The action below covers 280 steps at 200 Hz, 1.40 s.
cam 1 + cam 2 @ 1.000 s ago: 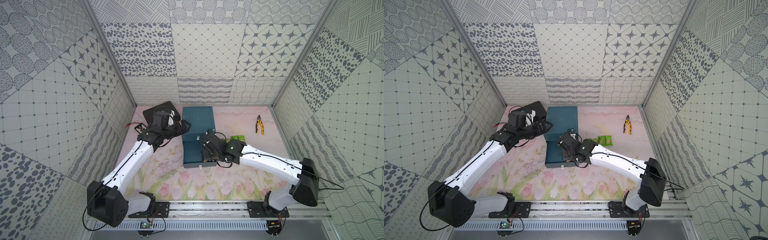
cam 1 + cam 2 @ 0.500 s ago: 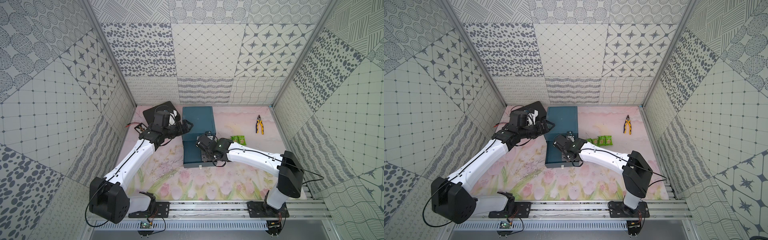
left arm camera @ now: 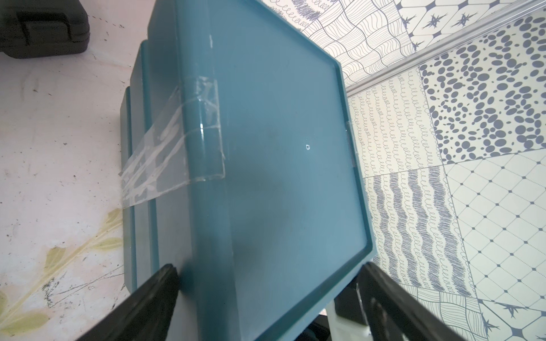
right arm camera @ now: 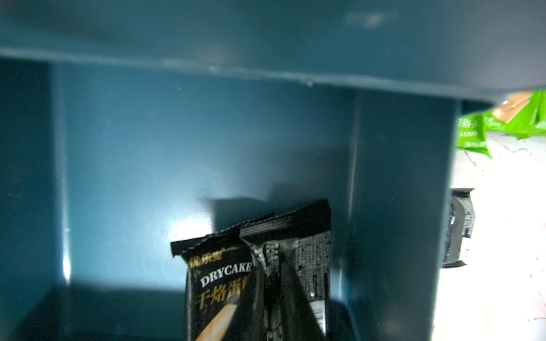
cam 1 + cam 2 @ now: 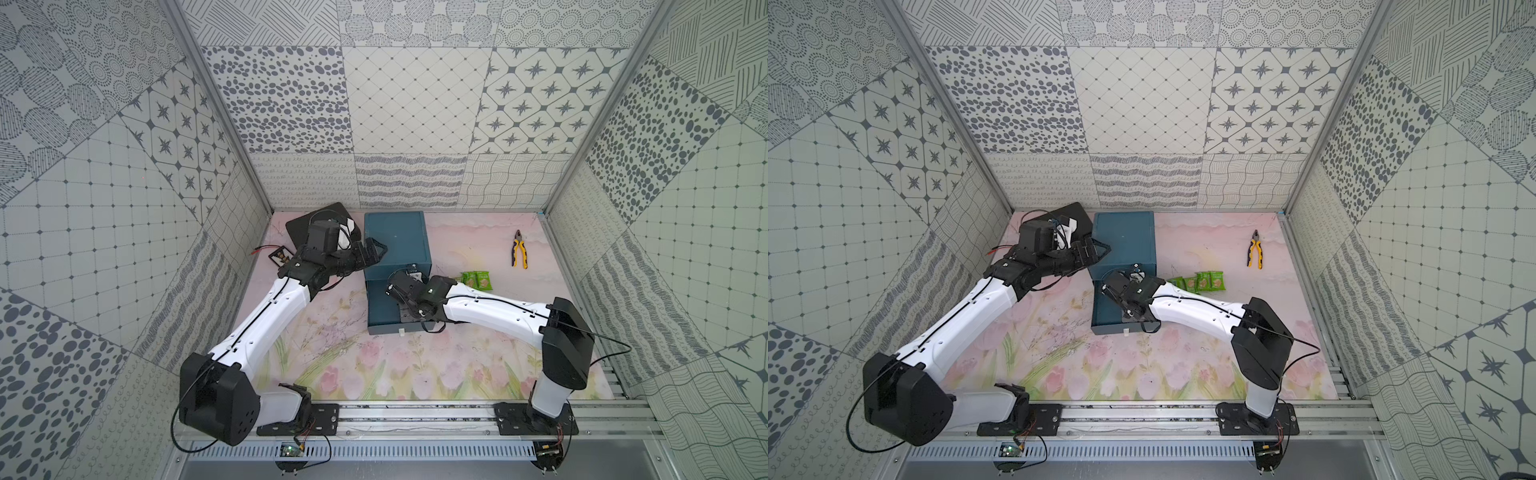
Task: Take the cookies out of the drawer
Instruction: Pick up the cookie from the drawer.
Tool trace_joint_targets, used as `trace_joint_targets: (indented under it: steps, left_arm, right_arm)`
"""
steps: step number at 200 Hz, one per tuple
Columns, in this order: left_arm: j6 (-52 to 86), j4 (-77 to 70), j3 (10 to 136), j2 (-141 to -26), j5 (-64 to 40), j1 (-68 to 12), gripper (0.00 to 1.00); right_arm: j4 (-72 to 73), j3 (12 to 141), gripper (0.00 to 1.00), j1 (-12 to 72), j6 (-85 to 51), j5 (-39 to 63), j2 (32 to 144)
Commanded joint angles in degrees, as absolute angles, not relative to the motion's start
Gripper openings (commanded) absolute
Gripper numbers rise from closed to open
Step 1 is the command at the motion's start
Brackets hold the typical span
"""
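Cookies (image 4: pixel 254 280) in black wrappers, two of them, sit in the open drawer (image 4: pixel 177 162) near its side wall; green packets (image 5: pixel 477 279) lie on the table (image 5: pixel 457 365) just beside the cabinet (image 5: pixel 397 237); right gripper (image 5: pixel 409 316) reaches down into the drawer, whether clenched on a packet cannot be told; left gripper (image 5: pixel 374 253) straddles the cabinet's edge, jaws spread wide; pliers (image 5: pixel 519 254) lie well apart.

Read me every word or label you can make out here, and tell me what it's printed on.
"DRYCAKE": front of the black packet in the drawer.
Chinese characters above and below it: too blurred to read.
Other black packet, fine print: too small.
Green packets: lettering too blurred.
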<state>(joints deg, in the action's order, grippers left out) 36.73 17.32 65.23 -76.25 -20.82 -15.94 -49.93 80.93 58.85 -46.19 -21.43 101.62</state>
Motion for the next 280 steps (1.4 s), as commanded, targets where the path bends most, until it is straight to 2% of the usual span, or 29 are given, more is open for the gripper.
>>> trace_joint_targets:
  steps: [1, 50, 165, 187, 239, 280]
  left_arm:
    - [36.75, 15.16, 66.49, -75.51, -23.12, -15.73, 0.99]
    - [36.97, 16.30, 66.54, -73.95, -21.74, -15.78, 0.99]
    - [39.02, 22.01, 67.16, -66.51, -18.28, -16.32, 0.99]
    - [37.70, 24.78, 68.21, -64.68, -13.21, -19.16, 0.99]
    - [37.83, 24.87, 69.55, -64.42, -10.55, -28.03, 0.99]
    - [40.82, 19.82, 66.42, -65.49, -12.13, -33.18, 0.99]
  right_arm:
    - [-48.45, 82.27, 0.09, 59.46, -45.05, -22.85, 100.09]
    - [-45.29, 80.41, 0.00, 60.27, -43.30, -21.46, 95.17]
    - [-42.49, 74.49, 0.00, 58.84, -39.70, -18.51, 79.98]
    - [-43.22, 70.94, 0.00, 56.19, -38.48, -18.04, 75.54]
    - [-44.39, 62.10, 0.00, 47.68, -35.54, -15.89, 65.02]
    - [-43.25, 55.74, 0.00, 37.56, -29.31, -12.28, 64.82]
